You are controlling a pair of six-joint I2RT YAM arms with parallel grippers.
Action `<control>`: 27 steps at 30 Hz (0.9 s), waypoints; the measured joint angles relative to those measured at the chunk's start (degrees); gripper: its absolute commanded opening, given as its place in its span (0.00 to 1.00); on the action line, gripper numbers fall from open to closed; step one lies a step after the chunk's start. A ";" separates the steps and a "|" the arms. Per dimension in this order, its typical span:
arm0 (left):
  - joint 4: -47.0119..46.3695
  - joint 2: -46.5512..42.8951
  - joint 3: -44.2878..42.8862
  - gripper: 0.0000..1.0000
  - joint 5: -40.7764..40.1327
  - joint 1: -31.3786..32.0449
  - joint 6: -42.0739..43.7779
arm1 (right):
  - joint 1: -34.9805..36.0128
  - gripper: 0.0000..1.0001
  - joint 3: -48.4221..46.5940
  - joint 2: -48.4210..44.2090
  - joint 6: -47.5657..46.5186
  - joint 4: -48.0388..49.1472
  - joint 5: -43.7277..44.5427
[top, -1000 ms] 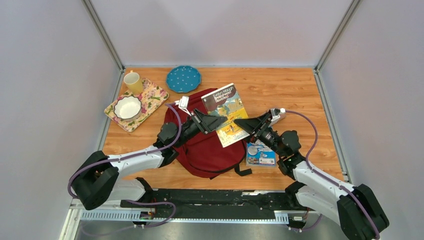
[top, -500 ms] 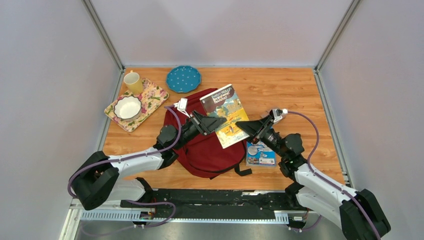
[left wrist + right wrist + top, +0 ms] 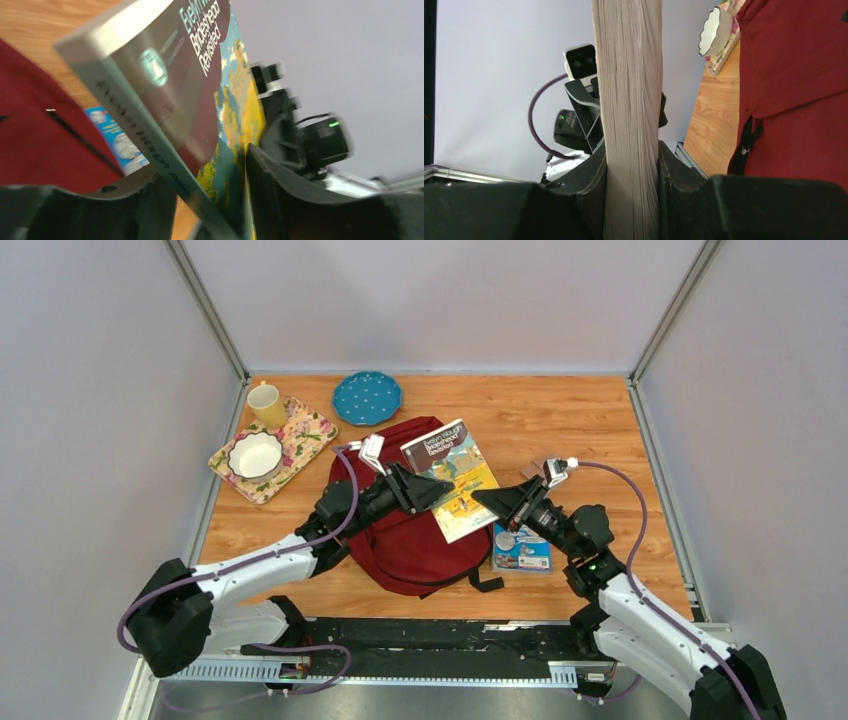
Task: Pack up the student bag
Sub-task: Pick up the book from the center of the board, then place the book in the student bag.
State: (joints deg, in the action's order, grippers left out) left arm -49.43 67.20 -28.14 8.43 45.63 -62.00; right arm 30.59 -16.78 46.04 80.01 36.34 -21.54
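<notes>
The student bag is a dark red backpack lying flat in the middle of the table. A paperback book with a maroon, blue and yellow cover hangs over the bag's right half. My left gripper is shut on the book's left edge by the spine. My right gripper is shut on its right page edge. In the left wrist view the book sits between my gripper's jaws, above the bag. In the right wrist view the page block is clamped in my gripper, with the bag at right.
A blue packet lies on the table just right of the bag. At the back left, a floral tray holds a white bowl and a yellow mug. A blue dotted plate lies behind the bag.
The book has turned a little clockwise and its far end has dropped slightly. Both grippers have shifted slightly with it and stay shut on it.
</notes>
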 measured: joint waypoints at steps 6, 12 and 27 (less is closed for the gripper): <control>31.34 -6.14 -8.85 0.81 -3.41 -0.04 18.47 | 0.02 0.00 -3.28 -11.02 -7.93 -20.57 3.48; 48.74 -10.93 -7.54 0.81 -6.82 -0.09 27.78 | -1.31 0.00 -6.75 -18.25 -15.17 -38.80 8.83; 68.06 -16.39 -5.77 0.82 -17.75 1.29 33.83 | -2.56 0.00 -22.93 -17.88 -32.44 -66.97 18.60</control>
State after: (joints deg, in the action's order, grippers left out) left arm 18.63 50.81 -33.91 -9.32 46.92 -28.16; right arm 28.03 -39.70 28.16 47.57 -30.63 -2.94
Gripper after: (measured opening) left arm 0.816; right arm 0.309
